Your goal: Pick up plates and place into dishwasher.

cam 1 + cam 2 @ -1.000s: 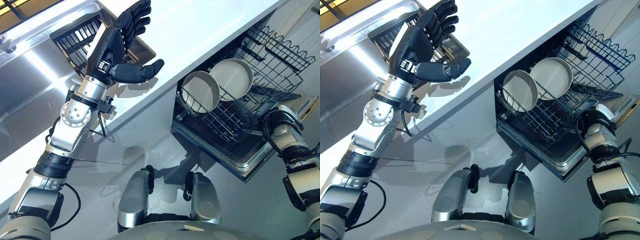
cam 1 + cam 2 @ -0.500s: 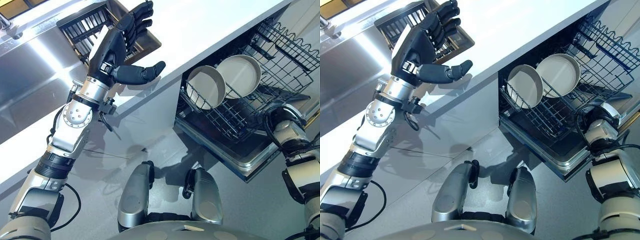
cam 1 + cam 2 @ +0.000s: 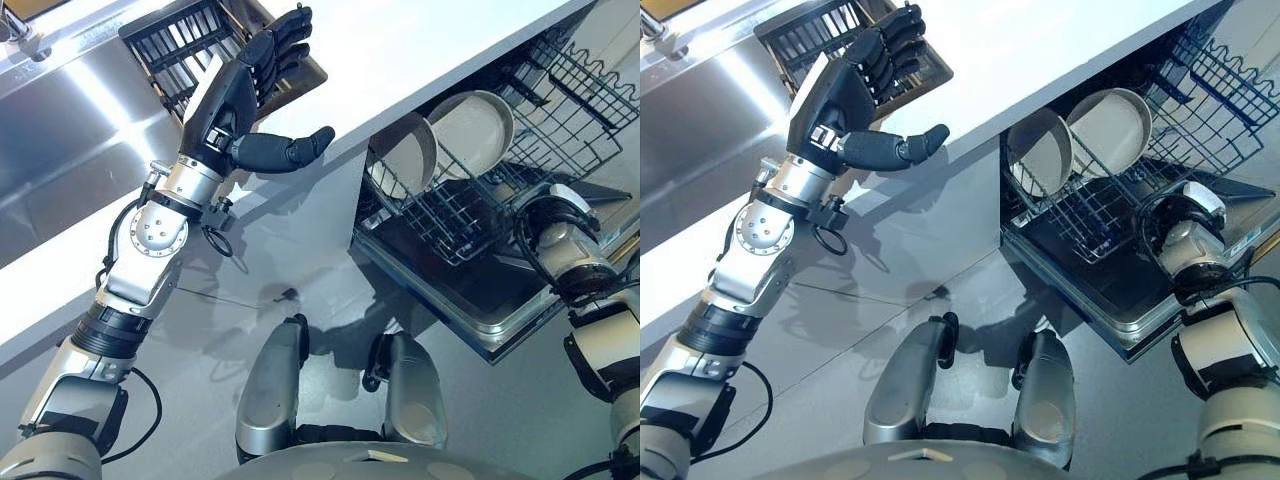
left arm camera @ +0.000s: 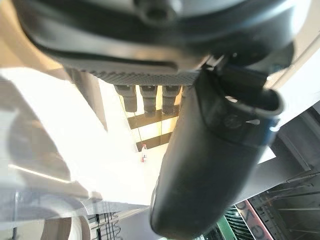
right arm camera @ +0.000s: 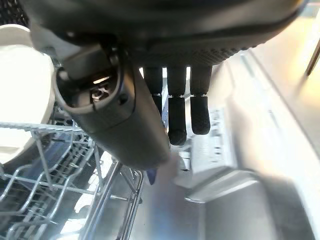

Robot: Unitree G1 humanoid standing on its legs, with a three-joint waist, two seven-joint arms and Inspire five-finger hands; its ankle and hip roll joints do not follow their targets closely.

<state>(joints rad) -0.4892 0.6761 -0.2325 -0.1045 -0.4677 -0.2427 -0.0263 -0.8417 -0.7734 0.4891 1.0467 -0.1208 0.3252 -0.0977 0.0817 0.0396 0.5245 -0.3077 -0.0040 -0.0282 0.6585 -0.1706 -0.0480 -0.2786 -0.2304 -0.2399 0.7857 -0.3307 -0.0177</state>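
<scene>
Two pale round plates [image 3: 405, 160] [image 3: 475, 130] stand upright side by side in the dishwasher's pulled-out wire rack [image 3: 470, 205]. One plate's rim [image 5: 25, 90] shows in the right wrist view. My left hand [image 3: 240, 100] is raised over the white counter, open, thumb stuck out sideways, holding nothing. My right arm reaches in low beside the rack. My right hand [image 5: 177, 115] hangs closed above the rack's wires, touching no plate.
The white counter [image 3: 400, 50] runs above the dishwasher. A steel sink [image 3: 70, 150] at the upper left holds a dark slatted drying rack [image 3: 185, 40]. The dishwasher's door [image 3: 470, 300] lies open towards me, and grey floor [image 3: 300, 250] spreads below.
The whole picture has shifted, so the camera moved. My left hand keeps its raised open pose. My right forearm sits slightly closer to the rack.
</scene>
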